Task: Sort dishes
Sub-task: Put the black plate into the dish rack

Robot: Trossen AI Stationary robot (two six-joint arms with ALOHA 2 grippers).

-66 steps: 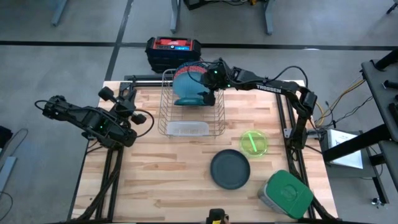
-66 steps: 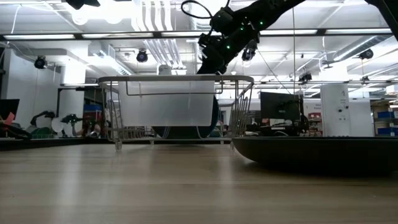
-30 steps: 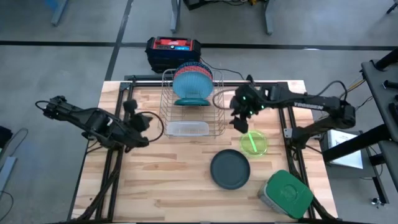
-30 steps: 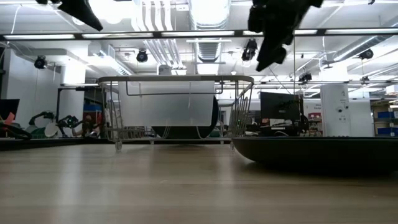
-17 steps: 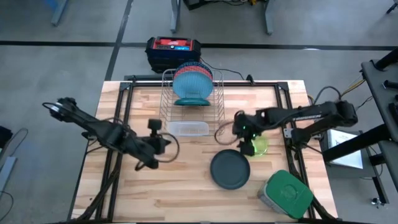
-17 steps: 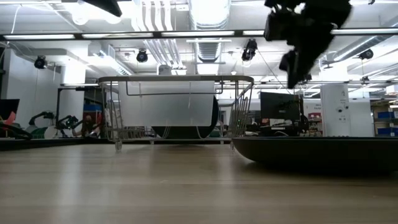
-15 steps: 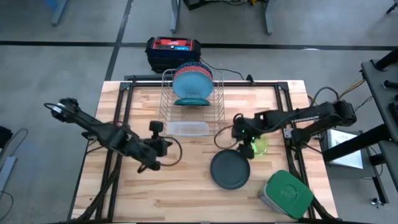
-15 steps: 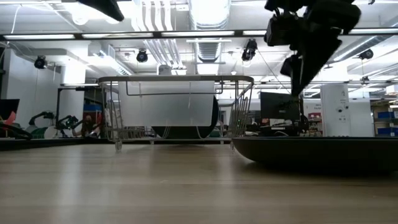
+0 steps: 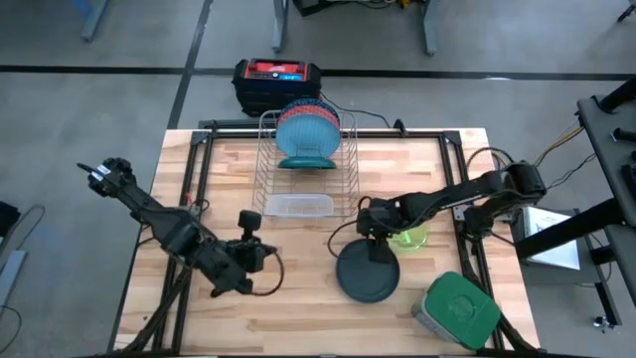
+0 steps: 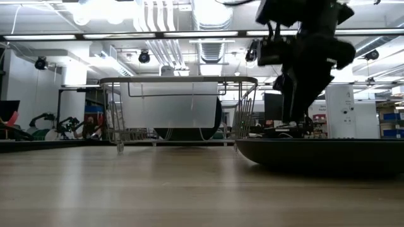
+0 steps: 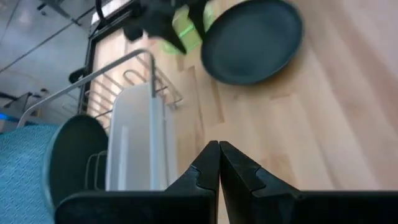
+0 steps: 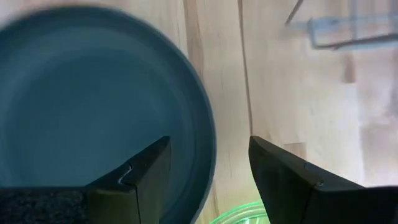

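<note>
right gripper (image 9: 381, 249): fingers apart, empty, straddling rim of dark plate (image 9: 368, 273) | left gripper (image 9: 260, 255): closed, empty, over table (image 9: 298, 298)

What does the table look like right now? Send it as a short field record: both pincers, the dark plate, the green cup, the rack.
right pincer: open, fingers straddling the rim of the dark plate, not closed on it
left pincer: shut, empty, over bare table left of the plate
dark plate: flat on the table, front of the rack
green cup: on the table, right of the right pincer
wire rack: far centre, holds upright plates, the blue-speckled plate topmost in view
lidded container: near right corner
</note>
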